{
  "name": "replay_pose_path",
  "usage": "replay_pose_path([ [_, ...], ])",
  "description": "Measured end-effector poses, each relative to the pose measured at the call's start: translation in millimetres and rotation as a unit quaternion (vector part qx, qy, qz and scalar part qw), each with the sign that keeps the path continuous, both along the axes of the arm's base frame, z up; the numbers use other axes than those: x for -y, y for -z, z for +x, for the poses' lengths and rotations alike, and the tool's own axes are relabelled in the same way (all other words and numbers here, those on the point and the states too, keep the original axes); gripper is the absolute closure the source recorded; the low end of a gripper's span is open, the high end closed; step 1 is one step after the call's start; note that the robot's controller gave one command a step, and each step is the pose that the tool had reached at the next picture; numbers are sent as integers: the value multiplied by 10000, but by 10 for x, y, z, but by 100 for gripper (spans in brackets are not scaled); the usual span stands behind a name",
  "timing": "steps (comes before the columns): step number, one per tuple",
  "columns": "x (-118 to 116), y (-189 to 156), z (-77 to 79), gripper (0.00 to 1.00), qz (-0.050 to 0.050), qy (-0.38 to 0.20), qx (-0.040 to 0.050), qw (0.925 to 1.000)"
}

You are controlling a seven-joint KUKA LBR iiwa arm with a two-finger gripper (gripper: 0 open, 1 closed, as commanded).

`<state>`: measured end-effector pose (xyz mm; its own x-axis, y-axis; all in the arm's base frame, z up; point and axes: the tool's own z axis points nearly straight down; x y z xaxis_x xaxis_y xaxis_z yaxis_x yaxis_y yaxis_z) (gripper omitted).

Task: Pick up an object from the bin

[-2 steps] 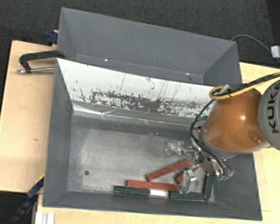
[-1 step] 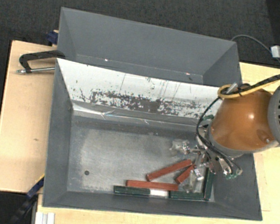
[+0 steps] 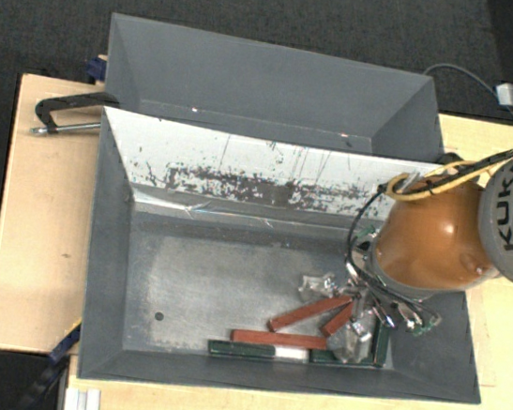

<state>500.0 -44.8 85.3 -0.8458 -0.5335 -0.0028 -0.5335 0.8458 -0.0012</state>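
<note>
Lying along the near wall of the grey bin (image 3: 107,254) are a dark green bar (image 3: 236,349), a flat red-brown stick (image 3: 252,337) just behind it and a short white piece (image 3: 289,353). Further right, a slanted red-brown stick (image 3: 309,316) rises toward a small silvery piece (image 3: 317,283). The gripper (image 3: 359,332) is low over the right end of this cluster, under the arm's orange cover (image 3: 426,242). It seems to touch the slanted stick's upper end. Whether it is spread or pinching anything cannot be told.
</note>
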Motion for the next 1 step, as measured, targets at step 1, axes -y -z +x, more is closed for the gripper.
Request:
replay_pose_path([
  [1,26,144,1,100,6,-232,-1,9997],
])
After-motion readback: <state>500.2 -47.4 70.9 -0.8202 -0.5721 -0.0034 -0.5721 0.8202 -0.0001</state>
